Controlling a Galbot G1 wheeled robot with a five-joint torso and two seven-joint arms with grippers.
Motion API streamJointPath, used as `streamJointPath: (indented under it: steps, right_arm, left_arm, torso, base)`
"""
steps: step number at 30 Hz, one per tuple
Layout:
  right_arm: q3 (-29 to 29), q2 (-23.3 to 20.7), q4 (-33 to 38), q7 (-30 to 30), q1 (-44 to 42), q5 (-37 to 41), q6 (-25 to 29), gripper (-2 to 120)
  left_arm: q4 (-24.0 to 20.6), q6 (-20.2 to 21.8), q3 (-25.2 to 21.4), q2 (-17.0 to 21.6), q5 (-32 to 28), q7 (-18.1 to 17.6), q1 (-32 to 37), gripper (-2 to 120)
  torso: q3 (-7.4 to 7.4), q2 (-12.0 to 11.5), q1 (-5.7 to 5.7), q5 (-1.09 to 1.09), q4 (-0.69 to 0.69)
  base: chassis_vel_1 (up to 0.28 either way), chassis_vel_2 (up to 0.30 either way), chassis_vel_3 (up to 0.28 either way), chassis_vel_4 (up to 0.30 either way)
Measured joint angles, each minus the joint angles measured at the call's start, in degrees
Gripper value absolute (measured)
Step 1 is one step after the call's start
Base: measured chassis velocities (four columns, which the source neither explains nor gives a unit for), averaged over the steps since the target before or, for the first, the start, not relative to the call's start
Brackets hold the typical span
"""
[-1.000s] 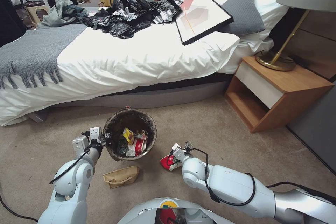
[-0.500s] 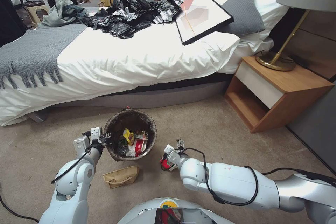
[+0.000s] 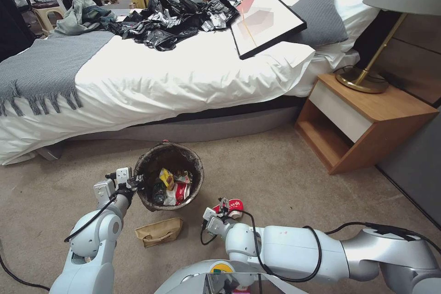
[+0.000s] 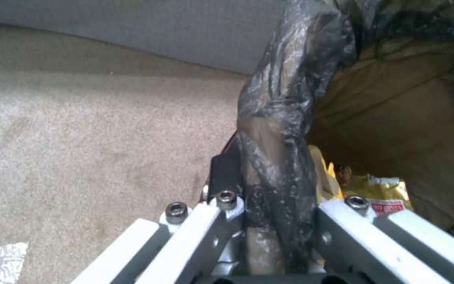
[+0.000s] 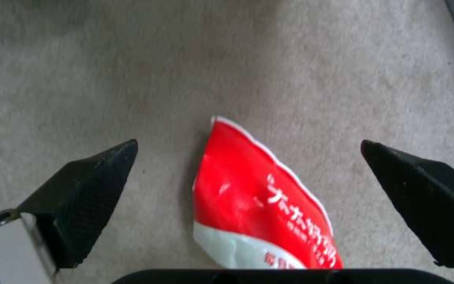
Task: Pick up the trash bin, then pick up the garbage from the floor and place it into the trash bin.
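Observation:
The trash bin [image 3: 171, 156], a round bucket lined with a dark bag, stands on the carpet before the bed and holds yellow and red packets. My left gripper [image 3: 134, 183] is shut on its rim [image 4: 282, 130] at the near left side; in the left wrist view the bag-wrapped rim sits between the fingers [image 4: 337, 221]. A red-and-white snack packet [image 3: 235, 204] lies flat on the carpet right of the bin. My right gripper [image 3: 224, 204] hangs just over it, open, with the packet [image 5: 258, 197] between the spread fingertips [image 5: 95, 177]. A brown paper bag [image 3: 158, 231] lies in front of the bin.
The bed [image 3: 151, 78] with black sacks [image 3: 174, 18] and a framed picture [image 3: 264, 14] runs along the far side. A wooden nightstand [image 3: 363, 124] with a lamp [image 3: 367, 73] stands at the right. A foil scrap [image 4: 1, 262] lies on the carpet by the bin.
My right arm has swung left and drawn back toward my body. The red packet now lies just beyond its open fingers. The left gripper and bin have barely shifted.

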Motion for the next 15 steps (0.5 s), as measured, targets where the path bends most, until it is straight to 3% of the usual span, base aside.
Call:
streamJointPath:
  steps: [15]
  right_arm:
    - [3.4, -1.5, -2.4, -1.6, -7.5, -4.9, 2.7, 100]
  left_arm:
    - [0.2, -0.1, 0.1, -0.1, 0.1, 0.0, -0.1, 0]
  torso:
    - [0.00, 0.0, 0.00, 0.01, -0.01]
  base:
    - [0.000, 0.000, 0.000, 0.000]
